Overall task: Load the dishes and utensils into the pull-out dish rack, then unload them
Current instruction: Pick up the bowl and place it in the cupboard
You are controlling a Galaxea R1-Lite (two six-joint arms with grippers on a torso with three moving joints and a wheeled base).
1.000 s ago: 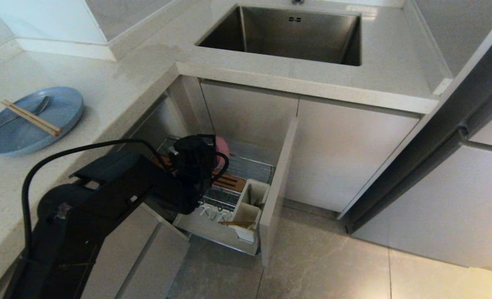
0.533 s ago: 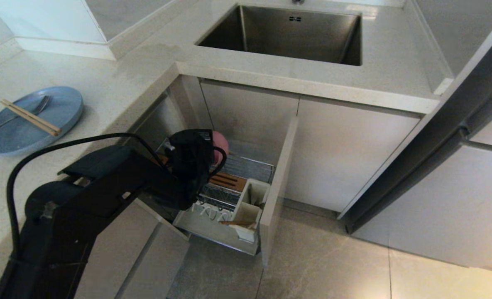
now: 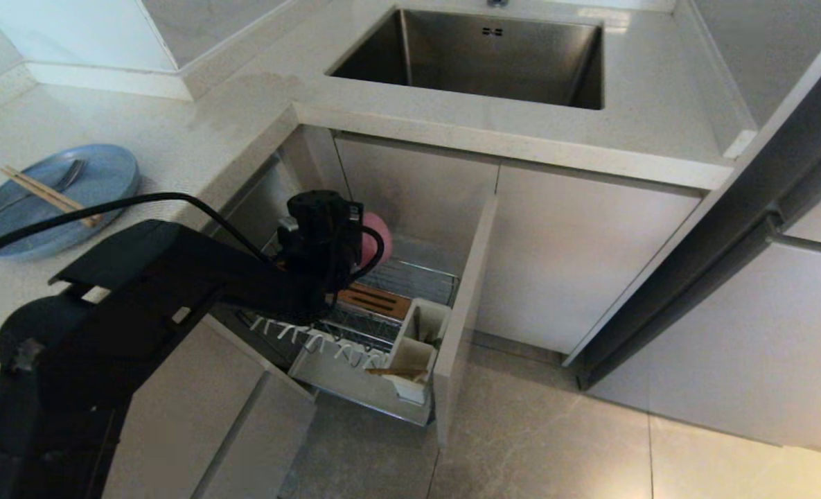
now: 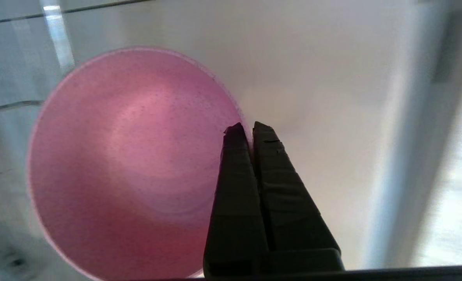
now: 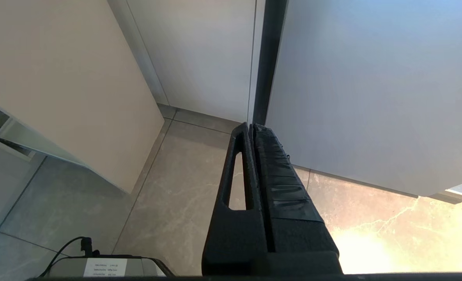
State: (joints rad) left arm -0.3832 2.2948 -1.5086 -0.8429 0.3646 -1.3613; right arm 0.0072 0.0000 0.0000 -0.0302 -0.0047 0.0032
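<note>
The small round matte pink bowl (image 4: pixel 129 156) is hanging above the back of the pull-out chrome wire dish rack (image 3: pixel 382 312), its rim pinched between the two black fingers of the left tool (image 4: pixel 244 130), which are pressed tightly together on the bowl's edge. In the left wrist view the bowl's hollow is facing the camera. In the head view the left tool (image 3: pixel 355 239) is reaching in under the counter (image 3: pixel 244 125) with the pink bowl (image 3: pixel 377 232) showing just past it. Below it, the rack is standing pulled out over the floor, showing its slotted brown wooden strip (image 3: pixel 374 299), a row of white plastic prongs (image 3: pixel 313 339), a white utensil cup (image 3: pixel 417 339) and the beige front panel (image 3: pixel 462 312). On the counter to the left, the round flat light-blue plate (image 3: pixel 57 201) is carrying a pair of light wooden chopsticks (image 3: pixel 50 196) and a slim silver metal spoon (image 3: pixel 36 195). The steel sink (image 3: pixel 479 55) is lying further back. The right tool (image 5: pixel 252 127) is held well above the floor (image 5: pixel 176 187), its fingers closed on nothing.
</note>
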